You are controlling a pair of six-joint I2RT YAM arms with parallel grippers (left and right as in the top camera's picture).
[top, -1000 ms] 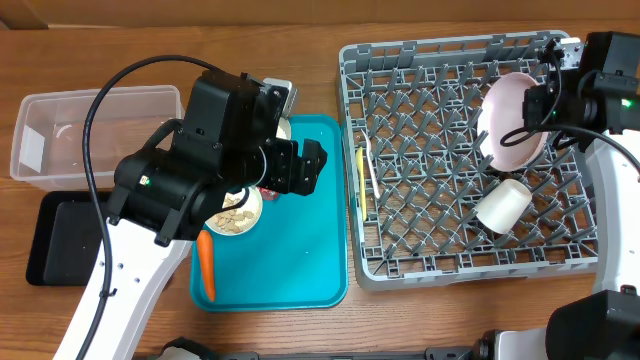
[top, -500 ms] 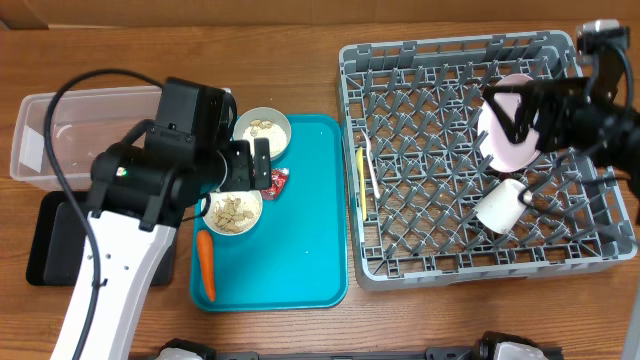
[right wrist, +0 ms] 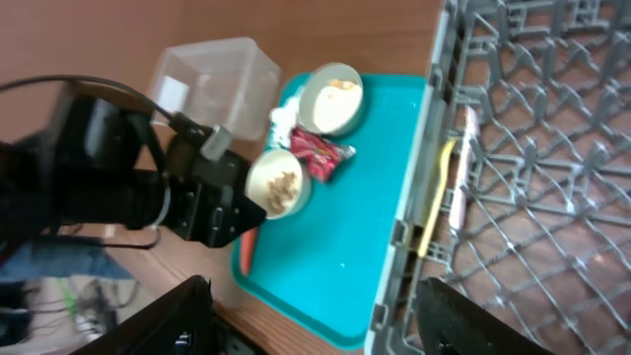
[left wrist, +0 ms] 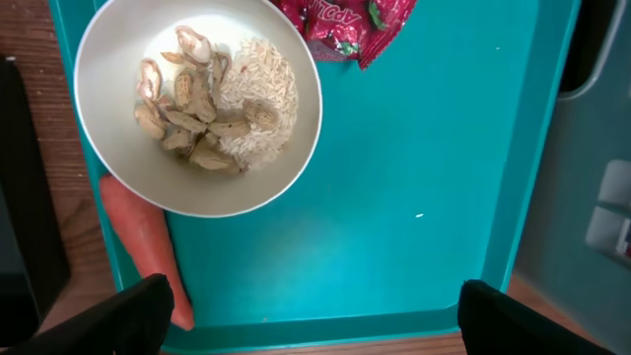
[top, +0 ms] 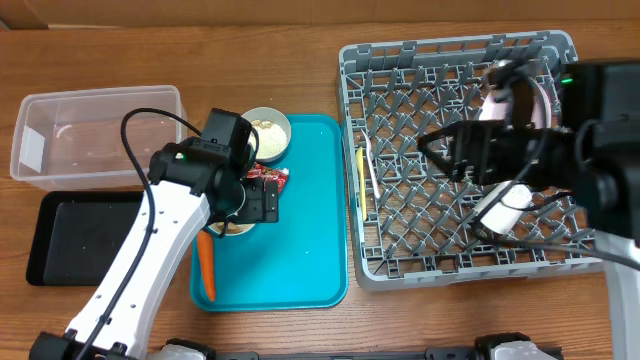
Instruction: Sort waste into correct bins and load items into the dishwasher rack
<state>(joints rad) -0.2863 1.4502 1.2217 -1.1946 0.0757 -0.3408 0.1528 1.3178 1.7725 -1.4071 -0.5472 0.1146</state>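
Left gripper (left wrist: 315, 316): jaws released, spread wide, nothing between them; it hangs low over the teal tray (left wrist: 424, 158).
Key relation: the scrap bowl (left wrist: 197, 104) lies ahead of the jaws and off toward one finger, not centred in the gap; judgement: the wrist needs a sideways shift before any closing on its rim.
Carrot (left wrist: 143, 242) lies just beside that bowl at the tray's edge; its long axis runs roughly along the line of approach, its near end close to one fingertip.
Foil wrapper (left wrist: 345, 20) sits beyond the bowl, at the top of the wrist view.
Left arm is clearly nearer all the waste; right gripper (right wrist: 320, 316) is over the dishwasher rack (top: 400, 255), well apart, jaws released and empty.

Containers:
- scrap bowl: beige nut-like pieces on a pale crumbly heap
- second bowl (top: 266, 133) at the tray's far edge: a few scraps
- clear tub (top: 95, 135) and black tray (top: 85, 235): no waste visible in either
- rack: cup (top: 500, 205) on its side; plate (top: 515, 95) partly hidden by the right arm; yellow cutlery (top: 361, 170) along its left edge
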